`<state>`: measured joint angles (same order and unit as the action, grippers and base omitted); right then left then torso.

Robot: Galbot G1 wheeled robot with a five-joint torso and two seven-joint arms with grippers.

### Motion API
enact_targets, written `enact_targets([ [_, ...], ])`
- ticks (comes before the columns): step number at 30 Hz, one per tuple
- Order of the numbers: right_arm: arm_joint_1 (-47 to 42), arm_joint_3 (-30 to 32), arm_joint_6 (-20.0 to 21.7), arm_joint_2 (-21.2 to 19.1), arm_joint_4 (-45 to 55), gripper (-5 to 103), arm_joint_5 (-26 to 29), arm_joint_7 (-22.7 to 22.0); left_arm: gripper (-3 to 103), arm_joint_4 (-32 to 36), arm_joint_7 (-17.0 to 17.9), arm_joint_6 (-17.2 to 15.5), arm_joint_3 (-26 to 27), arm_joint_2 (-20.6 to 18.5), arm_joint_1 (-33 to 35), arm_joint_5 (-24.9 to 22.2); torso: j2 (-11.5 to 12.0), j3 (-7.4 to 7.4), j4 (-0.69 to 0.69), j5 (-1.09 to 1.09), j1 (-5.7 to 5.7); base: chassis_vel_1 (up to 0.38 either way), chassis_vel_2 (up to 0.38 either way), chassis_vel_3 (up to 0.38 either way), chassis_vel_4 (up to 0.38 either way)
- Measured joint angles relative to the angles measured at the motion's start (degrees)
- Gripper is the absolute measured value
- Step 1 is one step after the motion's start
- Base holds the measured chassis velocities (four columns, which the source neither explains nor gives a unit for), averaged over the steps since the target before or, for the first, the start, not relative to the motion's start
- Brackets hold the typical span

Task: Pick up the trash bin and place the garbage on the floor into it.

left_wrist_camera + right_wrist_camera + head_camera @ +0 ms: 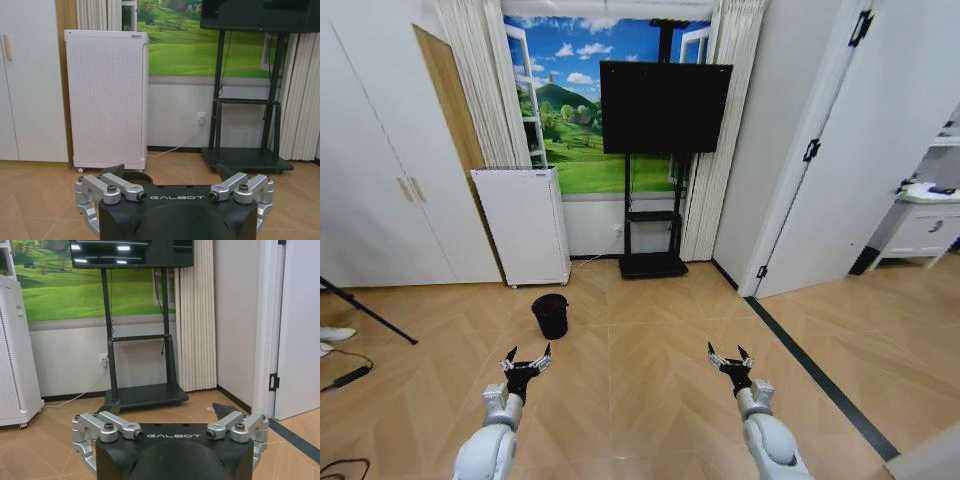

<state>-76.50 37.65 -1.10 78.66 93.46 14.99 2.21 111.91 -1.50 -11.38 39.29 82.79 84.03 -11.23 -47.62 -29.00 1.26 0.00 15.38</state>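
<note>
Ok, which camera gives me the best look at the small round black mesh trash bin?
The head view: the small round black mesh trash bin stands whole and upright on the wood floor, ahead of the open left gripper. In the left wrist view just a sliver of its rim peeks above the gripper body.

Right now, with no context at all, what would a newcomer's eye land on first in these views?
Probably the small round black mesh trash bin, standing alone and upright on the wooden floor ahead, in front of the tall white perforated appliance. Next, the big black screen on its stand against a green landscape mural. Low in the foreground, the left gripper and right gripper hover open and empty.
</note>
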Motion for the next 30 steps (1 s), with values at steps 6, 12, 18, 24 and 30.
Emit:
enact_targets([
  [6,0.01,0.00,0.00,0.00,0.00,100,0.00,0.00,100,0.01,0.00,-0.02,0.00,0.00,0.00,0.00,0.00,0.00,0.00,0.00,0.00,0.000,0.000,0.000,0.000],
  [12,0.01,0.00,0.00,0.00,0.00,100,0.01,0.01,100,0.01,0.00,-0.03,0.00,0.00,0.00,0.00,0.01,0.00,0.00,0.00,0.00,0.000,0.000,0.000,0.000],
  [18,0.01,0.00,0.00,0.00,-0.01,100,0.01,0.03,100,0.01,0.00,-0.04,0.00,0.00,0.00,0.00,0.01,0.00,0.00,0.00,0.00,0.000,0.000,0.000,0.000],
  [24,0.01,-0.01,0.00,0.00,-0.02,100,0.01,0.04,100,0.01,0.00,-0.04,0.00,0.00,0.00,-0.01,0.02,0.01,0.00,0.00,0.00,0.000,0.000,0.000,0.000],
  [30,0.01,-0.01,0.00,0.00,-0.01,100,0.01,0.04,100,0.01,-0.02,-0.04,0.00,0.00,0.00,-0.01,0.02,0.01,0.00,0.00,-0.01,0.000,0.000,0.000,0.000],
])
